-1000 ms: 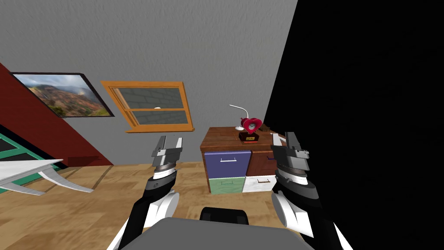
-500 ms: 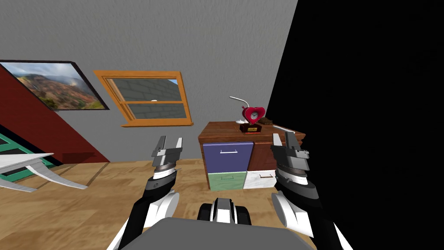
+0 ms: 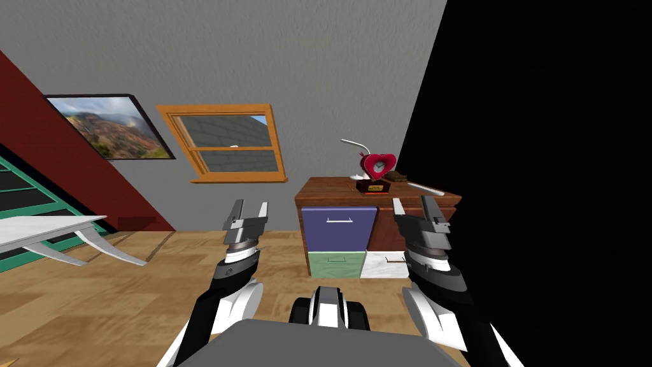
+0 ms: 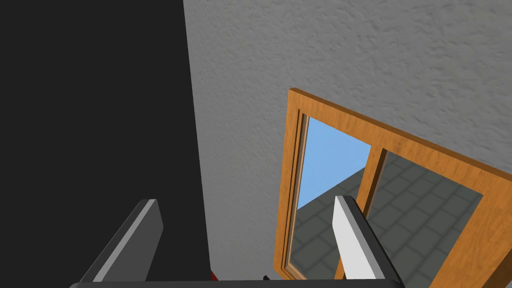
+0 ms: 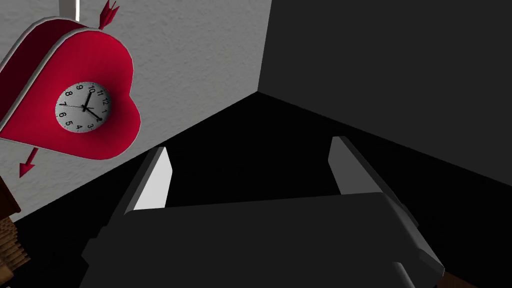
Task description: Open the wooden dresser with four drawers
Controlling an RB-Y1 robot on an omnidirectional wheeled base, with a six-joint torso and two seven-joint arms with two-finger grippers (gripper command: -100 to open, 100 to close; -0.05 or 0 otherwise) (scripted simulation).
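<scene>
Dresser (image 3: 379, 230) of planked brown wood, boxy, flat-fronted.

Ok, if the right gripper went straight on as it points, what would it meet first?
Probably nothing close: the right gripper points, fingers open, into a black area. The red heart clock sits off to one side, so it would likely be missed, though depth is unclear.

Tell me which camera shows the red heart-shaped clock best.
The right wrist view: the heart clock is large there, its dial and numerals legible, though one side is cropped. The head view shows it whole but tiny, standing on the dresser. The left wrist view faces the window instead.
</scene>
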